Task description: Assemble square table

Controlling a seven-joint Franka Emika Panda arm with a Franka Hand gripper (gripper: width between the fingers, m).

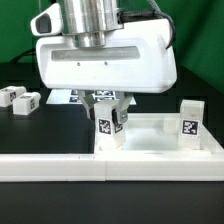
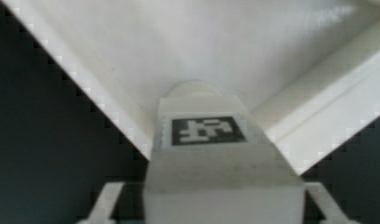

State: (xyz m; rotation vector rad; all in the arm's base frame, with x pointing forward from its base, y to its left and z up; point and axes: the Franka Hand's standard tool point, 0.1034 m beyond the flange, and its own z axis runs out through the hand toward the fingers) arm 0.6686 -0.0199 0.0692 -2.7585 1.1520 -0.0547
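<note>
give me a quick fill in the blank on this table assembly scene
1. The pincer is ___ on a tagged leg.
2. Another leg stands ___ on the square top, at the exterior view's right.
3. ___ loose legs lie off the top, at the exterior view's left.
Missing words: shut; upright; two.
</note>
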